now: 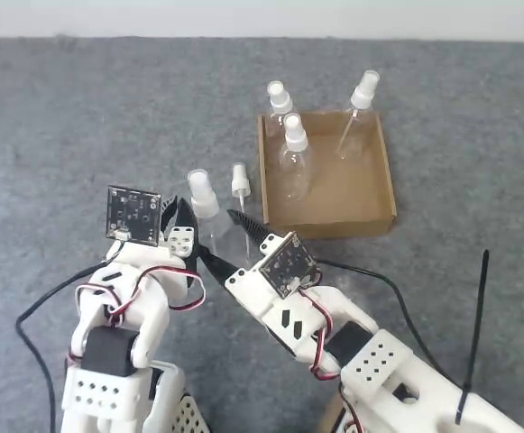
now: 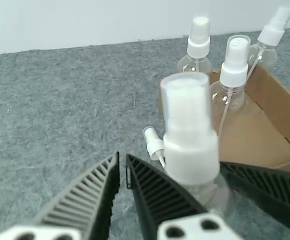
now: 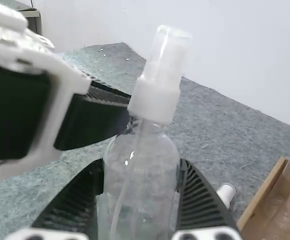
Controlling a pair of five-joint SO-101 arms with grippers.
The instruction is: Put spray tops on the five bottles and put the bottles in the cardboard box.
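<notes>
Bottle (image 3: 144, 155) with its spray top (image 3: 160, 75) is held up above grey carpet (image 1: 63, 135) near the cardboard box (image 1: 329, 225); our right gripper (image 3: 141, 175) clamps its body, and our left gripper (image 2: 123, 167) sits pinched together beside it.

The cardboard box (image 1: 334, 227) sits on the table (image 1: 63, 135) out past the arms, a bit to the right. There are two bottles inside it: the first bottle (image 1: 293, 167) stands near the left wall, and the second bottle (image 1: 356, 122) leans into the back right corner. The third bottle (image 1: 280, 101) is right at the back left corner, but it's hard to tell if it's in the box or just behind it. Left of the box, the fourth bottle (image 1: 204, 206) is held up between the fingers of the right gripper (image 3: 141, 167). The left gripper (image 2: 123, 160) is just beside it on the left. A loose spray top (image 1: 240, 180) is on the table between that bottle and the box.
</notes>
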